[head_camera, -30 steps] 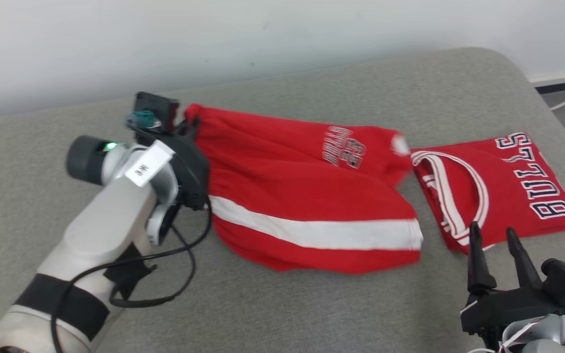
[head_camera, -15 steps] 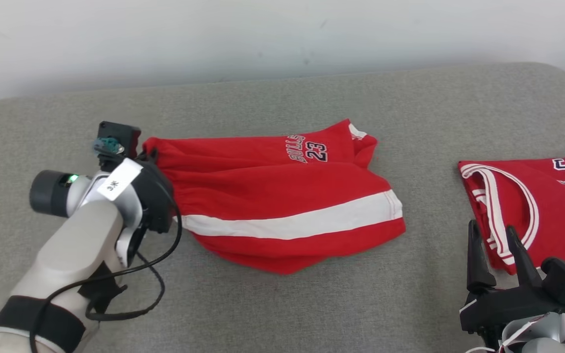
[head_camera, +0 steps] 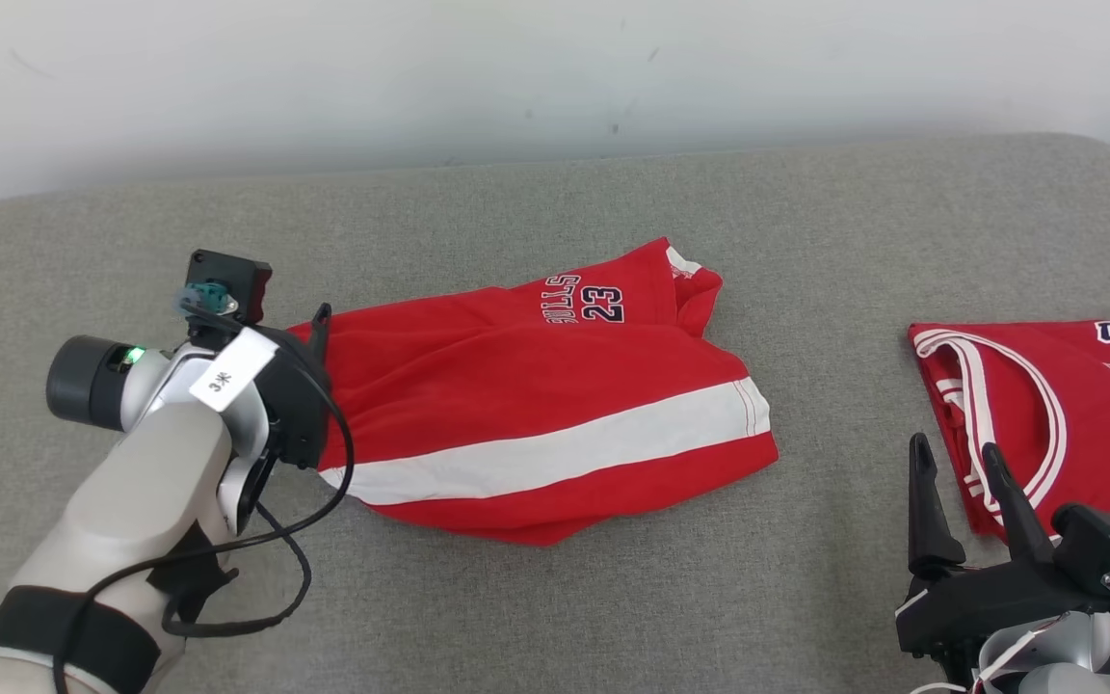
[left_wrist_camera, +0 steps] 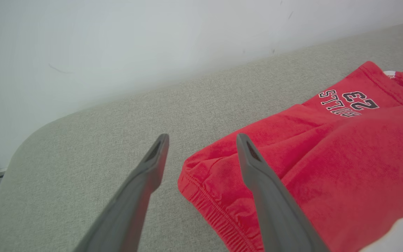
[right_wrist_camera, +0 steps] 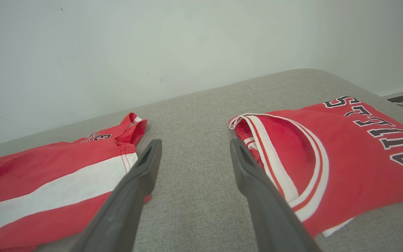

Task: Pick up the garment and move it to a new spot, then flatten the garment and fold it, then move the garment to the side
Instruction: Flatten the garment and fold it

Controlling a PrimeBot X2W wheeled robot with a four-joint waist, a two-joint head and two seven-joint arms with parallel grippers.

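A pair of red shorts (head_camera: 536,414), banded with a broad white stripe and printed "BULLS 23", lies rumpled on a grey cushion (head_camera: 555,617), a little left of the middle in the head view, its gathered waistband turned toward the robot's left arm. The left gripper (left_wrist_camera: 201,138) stands at that waistband end with its jaws wide apart and gripping nothing. In the left wrist view its two dark fingers (left_wrist_camera: 138,196) straddle the corner of the waistband, one over bare cushion and the other crossing the red cloth, though whether that finger touches the fabric cannot be told. A black cable (head_camera: 349,461) loops down from the pale left forearm. Well apart to the right lies a folded red jersey (head_camera: 1046,405), its white-trimmed neckline facing the shorts and dark "BULLS" lettering along its far side. The right gripper (head_camera: 955,448) sits low at the near right, jaws likewise wide and empty. In the right wrist view its fingers frame the strip of bare cushion between the two garments, one fingertip near the shorts' striped hem and the other just beside the jersey's collar. A white wall (head_camera: 516,77) rises behind the cushion
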